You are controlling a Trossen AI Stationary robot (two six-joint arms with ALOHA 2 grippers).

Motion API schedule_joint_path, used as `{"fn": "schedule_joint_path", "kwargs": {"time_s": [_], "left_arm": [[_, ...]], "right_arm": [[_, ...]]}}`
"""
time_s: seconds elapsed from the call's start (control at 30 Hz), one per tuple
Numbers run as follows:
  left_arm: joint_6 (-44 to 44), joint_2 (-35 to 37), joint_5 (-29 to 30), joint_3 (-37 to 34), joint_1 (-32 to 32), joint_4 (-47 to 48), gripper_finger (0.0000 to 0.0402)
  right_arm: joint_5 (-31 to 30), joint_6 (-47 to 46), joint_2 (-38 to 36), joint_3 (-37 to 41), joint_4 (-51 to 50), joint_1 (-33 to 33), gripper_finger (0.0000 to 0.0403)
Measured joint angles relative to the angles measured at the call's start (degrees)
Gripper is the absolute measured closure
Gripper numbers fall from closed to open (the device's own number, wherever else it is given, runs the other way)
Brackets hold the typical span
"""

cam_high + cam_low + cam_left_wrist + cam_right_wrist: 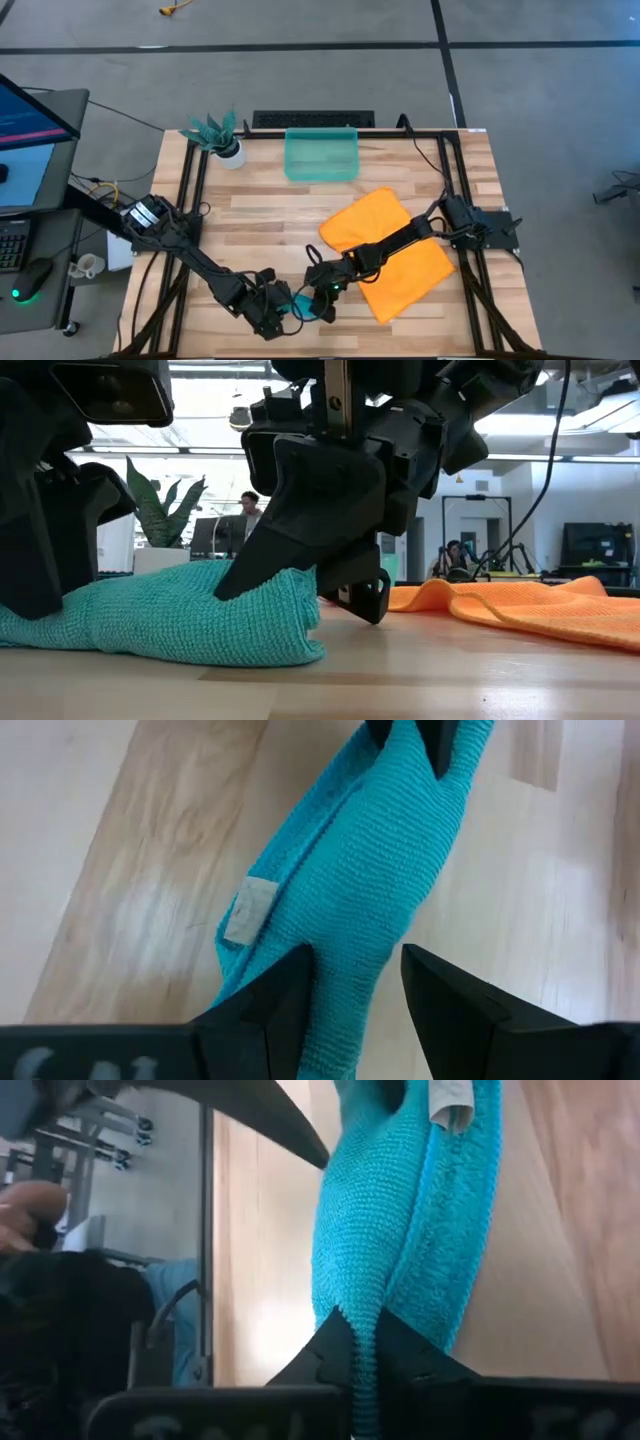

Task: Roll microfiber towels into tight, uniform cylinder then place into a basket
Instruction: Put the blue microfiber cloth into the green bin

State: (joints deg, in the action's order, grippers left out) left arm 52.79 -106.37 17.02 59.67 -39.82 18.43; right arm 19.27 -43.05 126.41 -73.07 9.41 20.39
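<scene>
Towels were mid-task: the teal towel (303, 304) lay bunched in a loose roll near the worktop's (260, 215) front edge, the orange towel (395, 252) was spread flat toward the right edge, and the basket (321, 155) sat at the back edge. The right gripper (362, 1362) had its fingers pinched shut on one end of the teal towel; the left gripper (355, 982) straddled the other end, fingers parted around the cloth. Both arms reached low toward each other. Tightening the roll evenly looked the likely next need.
</scene>
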Motion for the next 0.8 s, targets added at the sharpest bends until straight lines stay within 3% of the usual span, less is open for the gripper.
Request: {"fn": "schedule_joint_path", "kwargs": {"time_s": [0.2, 0.5, 0.63, 0.8], "left_arm": [[-3.31, 7.04, 1.25, -0.21, -1.46, 6.06, 0.0246], [-3.11, 18.36, 13.37, -0.22, -3.74, 18.51, 0.0246], [-2.97, 18.67, 14.04, -3.45, -5.97, 10.64, 0.0246], [-2.13, 17.95, 14.97, -12.43, -7.14, -12.55, 0.0246]], "right_arm": [[-0.61, 1.4, 0.0, -0.03, -0.59, 0.59, 0.0382], [-1.86, 1.58, 0.0, -0.03, -0.63, 0.63, 0.0373], [-2.76, 2.0, 0.0, -0.01, -0.56, 0.7, 0.0382], [-4.1, 2.77, 0.0, 0.03, -0.62, 1.13, 0.0376]]}}
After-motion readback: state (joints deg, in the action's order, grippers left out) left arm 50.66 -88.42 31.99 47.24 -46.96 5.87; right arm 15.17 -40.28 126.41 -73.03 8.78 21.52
